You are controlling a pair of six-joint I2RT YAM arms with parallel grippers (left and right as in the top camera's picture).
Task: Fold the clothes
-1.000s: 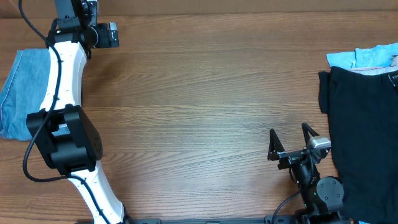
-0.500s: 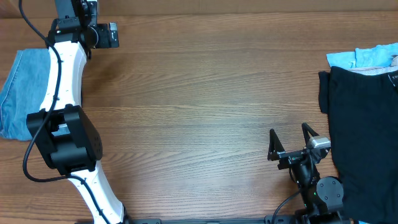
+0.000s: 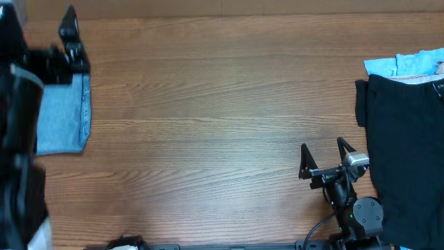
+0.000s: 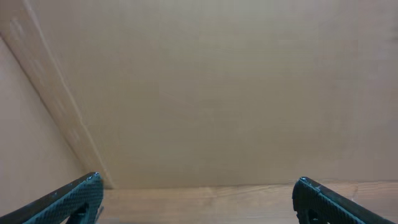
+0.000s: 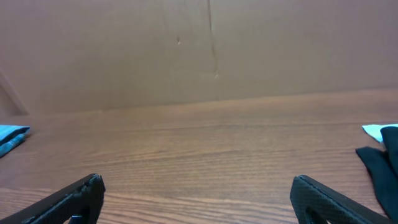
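Observation:
The clothes show as a folded pair of light blue jeans [image 3: 66, 118] lying flat at the table's left side, partly hidden by my blurred left arm [image 3: 19, 104]. My left gripper [image 4: 198, 186] is open and empty, above the table's far left corner and facing the cardboard wall. Beyond the jeans' far edge one dark finger [image 3: 69, 21] sticks up. My right gripper [image 3: 321, 147] is open over bare wood at the front right, nothing between its fingers [image 5: 198, 183].
A black garment [image 3: 406, 153] covers the table's right side, with a light blue cloth [image 3: 402, 64] behind it. In the right wrist view the black garment's edge [image 5: 380, 163] shows at the right. A cardboard wall [image 5: 199, 50] bounds the table's far edge.
My left arm has swung across the jeans toward the left edge and shows blurred. The right side of the folded denim is uncovered, but its left side is now hidden. The right arm has not moved.

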